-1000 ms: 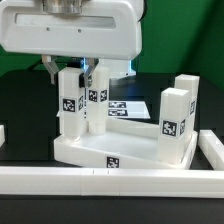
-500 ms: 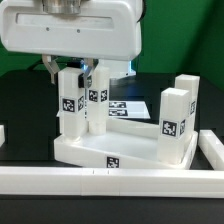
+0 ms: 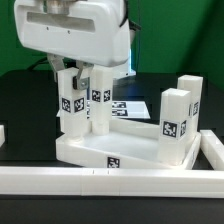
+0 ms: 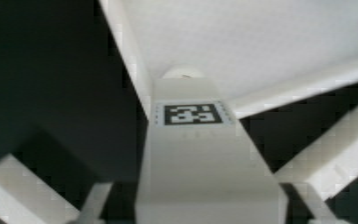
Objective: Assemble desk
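Standing over the desk top (image 3: pixel 110 150), the gripper (image 3: pixel 88 72) is seen closed around the upper part of a tagged leg (image 3: pixel 98 100), which is held upright above the slab's near corner on the exterior view's left. In the wrist view the same leg (image 4: pixel 202 150) runs straight down between the two fingers (image 4: pixel 34 185), its tag facing the camera, with the white slab (image 4: pixel 247 40) beneath its end. A second leg (image 3: pixel 70 105) stands just beside it, and two more are seated at the exterior view's right, the nearer one (image 3: pixel 174 120) plainly upright. Whether the held leg is already engaged in its seat cannot be told. The main risk is judged to be a slight tilt: a crooked leg could jam, or the neighbouring leg could be knocked by the fingers on release.
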`<state>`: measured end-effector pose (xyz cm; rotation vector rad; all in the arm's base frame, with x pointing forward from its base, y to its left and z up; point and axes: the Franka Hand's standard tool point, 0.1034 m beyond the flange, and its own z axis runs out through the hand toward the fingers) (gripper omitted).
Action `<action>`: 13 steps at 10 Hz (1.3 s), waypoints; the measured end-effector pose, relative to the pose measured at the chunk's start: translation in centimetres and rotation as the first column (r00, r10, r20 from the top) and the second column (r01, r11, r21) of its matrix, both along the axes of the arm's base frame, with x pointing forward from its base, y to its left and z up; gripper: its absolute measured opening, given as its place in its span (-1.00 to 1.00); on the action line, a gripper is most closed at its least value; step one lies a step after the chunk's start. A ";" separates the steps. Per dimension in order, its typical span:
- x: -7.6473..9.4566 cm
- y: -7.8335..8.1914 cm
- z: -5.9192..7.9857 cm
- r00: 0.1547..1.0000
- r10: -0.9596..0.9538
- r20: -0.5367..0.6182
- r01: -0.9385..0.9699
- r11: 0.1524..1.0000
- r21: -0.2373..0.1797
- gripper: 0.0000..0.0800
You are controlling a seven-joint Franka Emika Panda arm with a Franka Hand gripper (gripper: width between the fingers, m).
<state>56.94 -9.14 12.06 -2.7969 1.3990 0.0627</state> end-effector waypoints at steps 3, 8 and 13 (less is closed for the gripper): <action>0.0 -0.1 0.0 0.970 -0.243 -0.003 0.243 0.970 0.000 -0.27; 0.1 0.2 0.0 0.818 -0.575 -0.015 0.575 0.818 -0.002 -0.27; 0.0 0.4 -0.2 0.796 -0.605 -0.018 0.605 0.796 -0.006 0.36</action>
